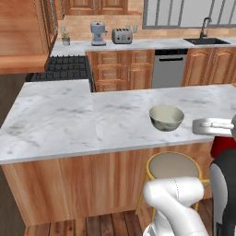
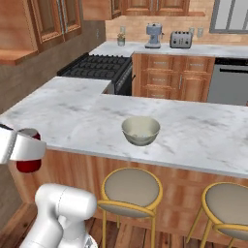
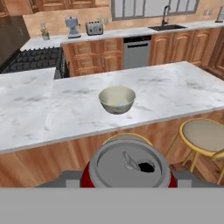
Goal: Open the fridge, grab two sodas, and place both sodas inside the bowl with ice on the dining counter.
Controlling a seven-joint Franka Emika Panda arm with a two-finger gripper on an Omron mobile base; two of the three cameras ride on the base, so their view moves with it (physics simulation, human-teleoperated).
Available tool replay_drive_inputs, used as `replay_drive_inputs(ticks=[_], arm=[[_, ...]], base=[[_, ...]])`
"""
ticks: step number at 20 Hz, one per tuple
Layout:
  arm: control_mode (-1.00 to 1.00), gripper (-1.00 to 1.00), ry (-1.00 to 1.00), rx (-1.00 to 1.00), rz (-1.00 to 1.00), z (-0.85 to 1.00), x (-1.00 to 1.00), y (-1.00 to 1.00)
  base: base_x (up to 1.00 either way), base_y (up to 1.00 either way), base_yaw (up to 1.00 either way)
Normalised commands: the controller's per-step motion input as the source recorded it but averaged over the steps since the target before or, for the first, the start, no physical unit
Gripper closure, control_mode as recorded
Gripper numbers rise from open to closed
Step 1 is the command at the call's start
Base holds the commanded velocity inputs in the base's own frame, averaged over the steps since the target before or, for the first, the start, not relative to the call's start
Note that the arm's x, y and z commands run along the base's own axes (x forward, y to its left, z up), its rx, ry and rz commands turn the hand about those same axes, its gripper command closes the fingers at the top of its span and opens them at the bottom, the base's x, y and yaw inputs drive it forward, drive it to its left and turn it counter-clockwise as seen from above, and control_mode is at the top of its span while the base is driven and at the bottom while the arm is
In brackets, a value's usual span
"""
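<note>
One can (image 3: 130, 165) sits in your jaws (image 3: 130, 183), upright, its silver top and tab facing the hand camera; the jaws are clenched on its red body. In the right base view the can (image 2: 29, 162) hangs low at the left edge, under the white hand, in front of the table's edge and off its surface. In the left base view a strip of red (image 1: 223, 146) peeks out below the hand at the right edge.

Ahead of the can you have the bowl (image 3: 117, 99), standing upright on the marble table (image 3: 52, 113), near its front edge and well apart from the can. Whether ice lies in the bowl, you cannot tell.

Below the table's front edge stand round stools (image 2: 131, 188) with yellow legs, one directly under the bowl.

Beyond the table runs the back counter, with a stove (image 2: 97, 65) to the left, a toaster (image 2: 181, 39) and a coffee machine (image 2: 154, 35) by the wall, and a sink (image 1: 206, 40) to the right.
</note>
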Motion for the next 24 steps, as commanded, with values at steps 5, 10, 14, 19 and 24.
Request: replay_drive_inputs(ticks=[5,10,14,19,24], arm=[[-1.0,1.0,0.16,0.04,-0.15,0.0,1.0,0.0],[-1.0,1.0,0.22,0.05,-0.03,0.0,1.0,-0.15],[-1.0,1.0,0.17,0.08,0.0,-0.06,1.0,-0.4],[-1.0,1.0,0.15,0.06,0.03,-0.25,0.96,-0.45],[-1.0,1.0,0.15,0.01,0.01,-0.41,0.91,-0.38]], base=[[0.0,0.0,0.0],[0.0,0.0,0.0],[0.0,0.0,0.0],[0.0,0.0,0.0],[0.0,0.0,0.0]])
